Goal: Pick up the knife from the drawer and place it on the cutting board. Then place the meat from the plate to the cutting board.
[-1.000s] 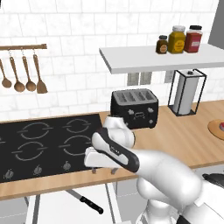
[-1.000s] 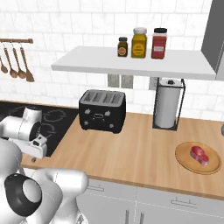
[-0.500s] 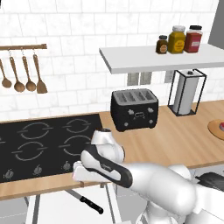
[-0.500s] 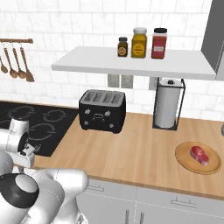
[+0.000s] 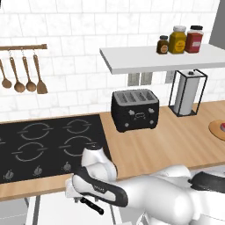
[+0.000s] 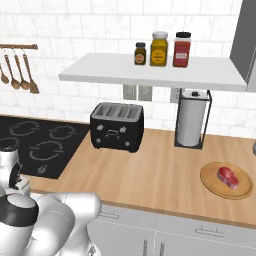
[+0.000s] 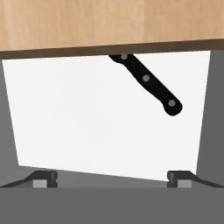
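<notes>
The gripper [image 7: 112,177] stood wide open above the white drawer [image 7: 87,122], holding nothing. The knife [image 7: 148,83] lay ahead of the fingertips, toward the right one, its blade hidden under the counter edge [image 7: 109,26]. A good grasp probably needed the fingers centred across the black handle.

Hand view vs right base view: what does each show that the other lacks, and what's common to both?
Hand view: the knife's black handle lying diagonally on the drawer's white floor, its blade end hidden under the counter edge; the gripper open above the drawer, holding nothing.

Right base view: the meat on the plate, the toaster, paper towel holder, the shelf with three jars, the cooktop, and hanging spoons.

Both: the wooden counter, seen from above in the base view and as an overhanging edge in the hand view.
</notes>
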